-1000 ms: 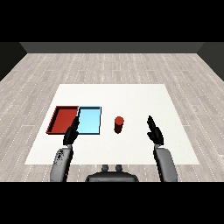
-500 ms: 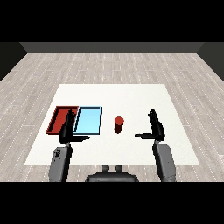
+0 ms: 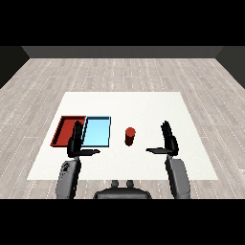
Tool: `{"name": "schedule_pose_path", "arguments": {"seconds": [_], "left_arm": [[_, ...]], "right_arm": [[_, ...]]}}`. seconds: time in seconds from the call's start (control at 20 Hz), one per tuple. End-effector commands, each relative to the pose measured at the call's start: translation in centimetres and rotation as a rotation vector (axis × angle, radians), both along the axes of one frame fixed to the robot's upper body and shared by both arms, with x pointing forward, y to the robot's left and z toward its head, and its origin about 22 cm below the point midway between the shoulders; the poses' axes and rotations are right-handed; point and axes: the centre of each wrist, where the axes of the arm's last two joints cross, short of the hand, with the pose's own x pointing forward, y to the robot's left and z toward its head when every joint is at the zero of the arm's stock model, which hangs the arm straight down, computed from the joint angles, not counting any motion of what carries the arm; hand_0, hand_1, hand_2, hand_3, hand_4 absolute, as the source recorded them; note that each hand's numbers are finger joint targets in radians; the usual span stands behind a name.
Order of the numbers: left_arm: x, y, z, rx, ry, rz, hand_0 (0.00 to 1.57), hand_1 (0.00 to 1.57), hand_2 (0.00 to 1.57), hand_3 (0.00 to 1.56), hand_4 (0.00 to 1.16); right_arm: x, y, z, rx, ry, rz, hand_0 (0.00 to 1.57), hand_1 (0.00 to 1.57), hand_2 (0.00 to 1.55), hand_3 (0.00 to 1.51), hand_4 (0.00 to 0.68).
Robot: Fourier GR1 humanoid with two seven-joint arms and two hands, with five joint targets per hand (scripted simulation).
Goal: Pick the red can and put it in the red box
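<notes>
A small red can (image 3: 129,136) stands upright on the white table, just right of the trays. The red tray (image 3: 64,129) lies at the left with the light blue tray (image 3: 97,131) beside it on its right. My right hand (image 3: 167,139) is open, fingers straight up and thumb pointing left, to the right of the can and apart from it. My left hand (image 3: 75,142) is open too, held over the near edge where the two trays meet, and covers part of that edge.
The white table (image 3: 153,110) spreads wide behind and to the right of the can. Grey wooden floor surrounds it.
My right hand has stayed in much the same place, but turned its thumb towards the can. The left hand has hardly shifted. The can stands where it was.
</notes>
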Motion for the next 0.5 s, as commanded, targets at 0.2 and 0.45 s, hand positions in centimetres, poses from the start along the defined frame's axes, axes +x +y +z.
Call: {"name": "schedule_pose_path", "arguments": {"seconds": [0.2, 0.45], "left_arm": [[0.3, -1.3, 1.2, -0.035, -0.002, -0.017, 0.0, 0.0, 0.0, 0.0, 0.0], [-0.4, -0.4, 0.0, -0.043, -0.02, -0.022, 0.0, 0.0, 0.0, 0.0, 0.0]], "right_arm": [[2.2, 0.7, -0.8, 0.014, 0.025, 0.006, 0.0, 0.0, 0.0, 0.0, 0.0], [2.0, 2.0, -0.5, 0.067, 0.068, 0.052, 0.0, 0.0, 0.0, 0.0, 0.0]]}}
